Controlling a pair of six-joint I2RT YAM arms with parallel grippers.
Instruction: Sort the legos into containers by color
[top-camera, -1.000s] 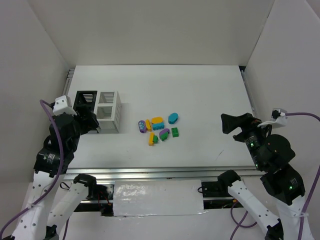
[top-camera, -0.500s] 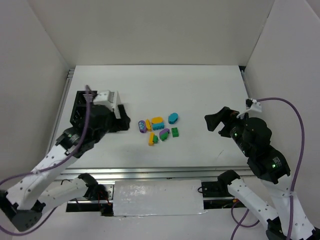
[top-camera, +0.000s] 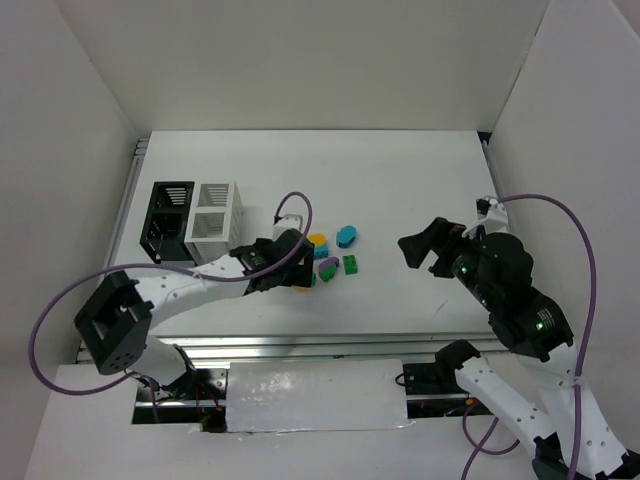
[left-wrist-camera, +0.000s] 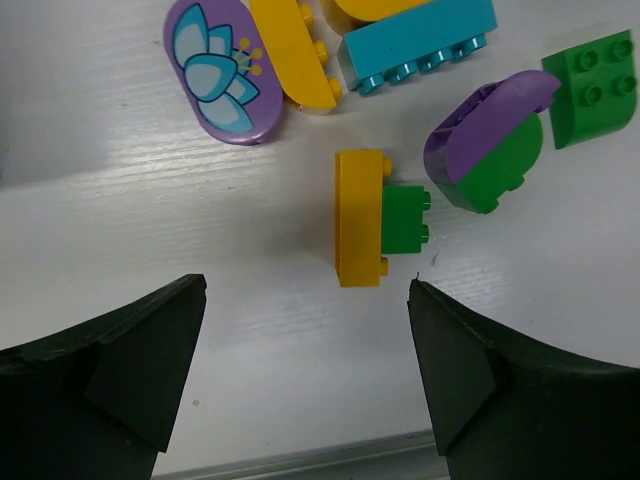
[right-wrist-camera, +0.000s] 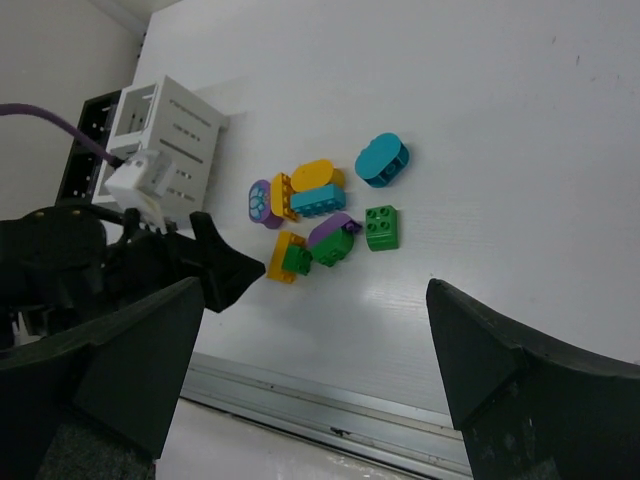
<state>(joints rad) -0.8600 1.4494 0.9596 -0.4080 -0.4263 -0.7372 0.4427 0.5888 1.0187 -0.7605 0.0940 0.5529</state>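
The legos are left in one loose pile at mid-table. The black box and white box are stood touching at the pile's 9 o'clock, within the left arm's reach. No brick is seen in either, so sorting is judged not yet begun.

The left gripper is held low over the pile's 7 o'clock edge, jaws spread wide and nothing gripped. The spread is presumably kept so that the yellow brick, just ahead at 12 o'clock, can be straddled. A green brick is stuck to its 3 o'clock side, so both colours would likely be lifted together.

The right gripper is held wide open and empty, well apart at the pile's 3 o'clock, probably so that the pile is left unobstructed.
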